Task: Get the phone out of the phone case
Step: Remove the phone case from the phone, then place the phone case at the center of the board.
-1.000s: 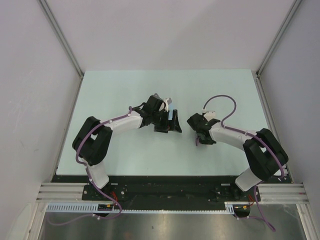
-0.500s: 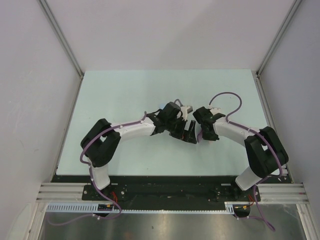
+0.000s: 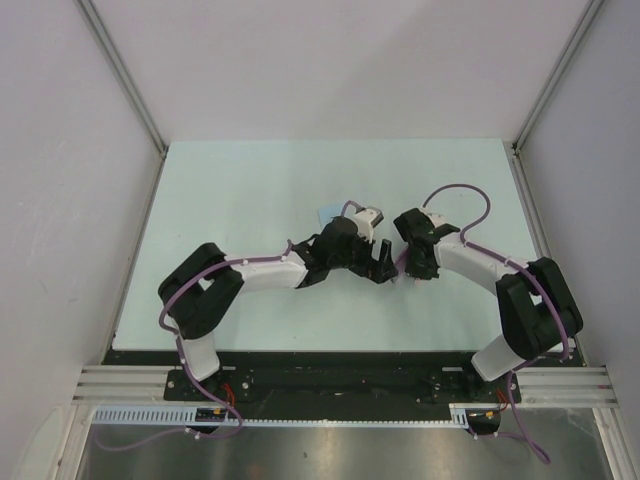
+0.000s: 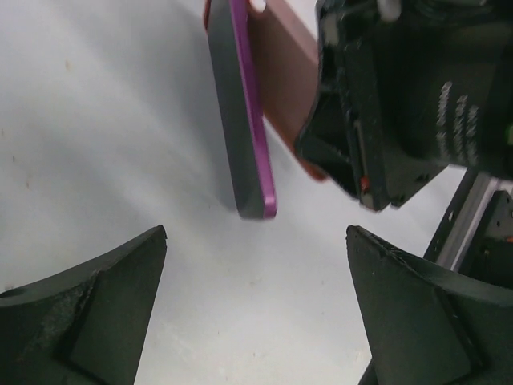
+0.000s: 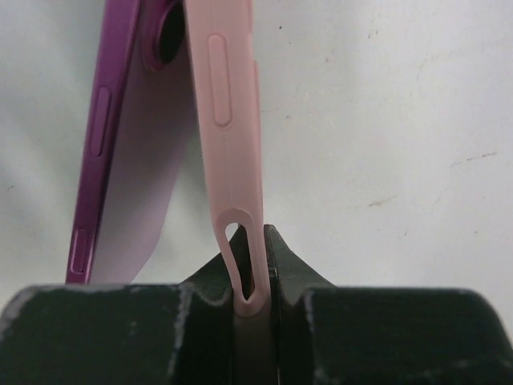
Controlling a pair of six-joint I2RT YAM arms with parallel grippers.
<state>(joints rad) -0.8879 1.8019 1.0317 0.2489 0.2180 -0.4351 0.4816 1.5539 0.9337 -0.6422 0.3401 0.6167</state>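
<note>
Phone case (image 3: 400,271) shows as a pink sliver at mid table (image 3: 240,190).
Left wrist view: left gripper (image 4: 256,241) jaws wide open, holding nothing. Purple phone (image 4: 244,112) is on edge just ahead, with the case beside it.
Right wrist view: right gripper (image 5: 255,269) is clamped on the case rim. Phone splays out of the case on the left, meeting it only at the far end.

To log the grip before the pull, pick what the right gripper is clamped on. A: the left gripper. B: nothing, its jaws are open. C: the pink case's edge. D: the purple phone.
C: the right wrist view shows the right gripper shut on the pink case, with the purple phone outside the pinch.
</note>
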